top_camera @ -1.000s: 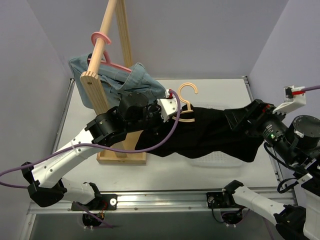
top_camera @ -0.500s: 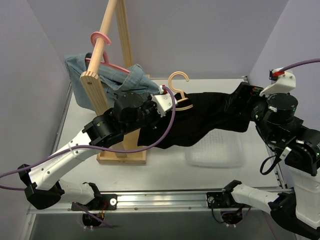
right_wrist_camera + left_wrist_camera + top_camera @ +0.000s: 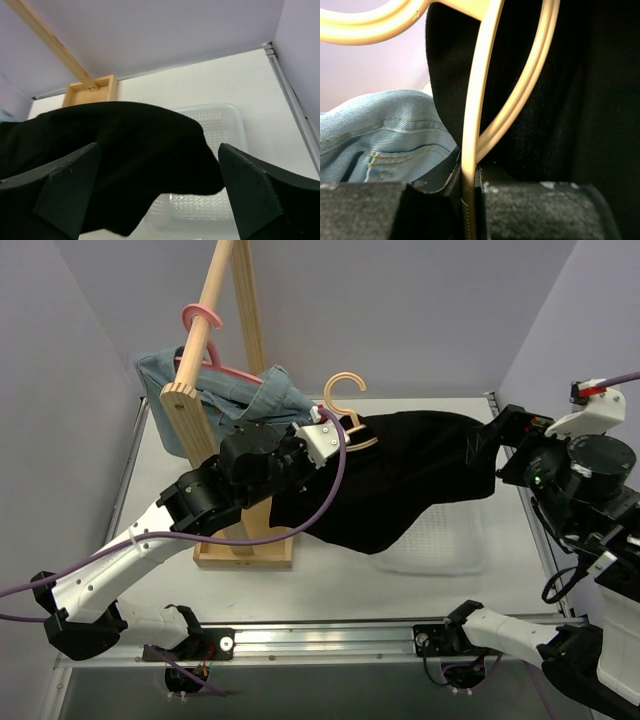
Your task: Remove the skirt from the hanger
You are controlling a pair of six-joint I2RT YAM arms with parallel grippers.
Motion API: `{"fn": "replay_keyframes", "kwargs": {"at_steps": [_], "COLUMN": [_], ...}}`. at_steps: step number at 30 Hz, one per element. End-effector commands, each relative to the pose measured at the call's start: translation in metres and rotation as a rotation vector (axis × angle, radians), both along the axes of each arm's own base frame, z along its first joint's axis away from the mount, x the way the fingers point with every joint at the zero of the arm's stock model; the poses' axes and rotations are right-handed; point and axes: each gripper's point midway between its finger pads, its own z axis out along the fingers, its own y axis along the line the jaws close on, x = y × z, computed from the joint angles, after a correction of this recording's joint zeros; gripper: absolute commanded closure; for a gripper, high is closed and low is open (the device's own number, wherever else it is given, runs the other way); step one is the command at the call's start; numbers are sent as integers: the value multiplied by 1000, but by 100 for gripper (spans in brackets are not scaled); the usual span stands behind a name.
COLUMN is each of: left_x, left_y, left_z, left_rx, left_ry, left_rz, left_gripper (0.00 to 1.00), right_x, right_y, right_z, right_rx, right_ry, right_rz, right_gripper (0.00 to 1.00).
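Note:
A black skirt hangs on a tan hanger in mid-air beside the wooden rack. My left gripper is shut on the hanger's thin bar, and the skirt fills the view just behind it. At the skirt's right end my right gripper stands open. In the right wrist view its fingers are spread wide, and the skirt hangs in front of and between them, above the basket. I cannot tell whether the cloth touches them.
A wooden rack on a base carries a pink hanger with a blue denim garment close behind my left gripper. A white mesh basket lies on the table under the skirt. Walls close in left and right.
My left gripper has carried the hanger up and to the back left. My right gripper has risen and swung at the skirt's right end, and the skirt's lower edge has lifted off the basket.

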Motion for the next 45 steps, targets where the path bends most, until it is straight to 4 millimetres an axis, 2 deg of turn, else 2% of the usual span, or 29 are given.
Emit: {"fn": "replay_keyframes", "kwargs": {"at_steps": [1,4,5,9,10,12,13,14,16,17,24,28,38,45], "left_x": [10,12,13,10,7,0,-2,-3,-10,-11,-25,-27,-50,-69], "left_y": [4,-4,-5,-20,-23,-33,-35,-39,-43,-44,-51,-55,-59,-57], "left_z": [42,35,35,27,26,23,23,19,19,19,19,18,18,17], "left_rx": [-84,-66,-63,-40,-37,-40,-42,-39,-43,-48,-82,-81,-106,-113], "left_ry": [-89,-85,-83,-65,-63,-49,-42,-21,-7,-6,24,34,49,54], "left_rz": [58,46,44,-16,-34,-90,-103,-116,-159,-164,-233,-253,-370,-461], "left_gripper": [98,98,98,98,98,98,98,98,98,98,98,98,98,98], "right_x": [-7,-5,-7,-1,2,7,11,15,20,21,27,27,31,28], "right_y": [14,46,62,103,111,126,131,135,141,143,161,167,164,171], "right_z": [16,22,23,29,38,33,39,33,35,33,15,10,7,15], "right_rx": [49,86,104,168,194,210,226,228,243,245,271,299,306,324], "right_ry": [-24,-24,-18,-35,-73,-65,-88,-78,-92,-91,-55,-47,-73,-97], "right_rz": [90,239,318,482,511,563,571,574,588,596,643,667,640,684], "right_gripper": [0,2,4,11,12,15,17,20,23,28,45,47,49,51]}}
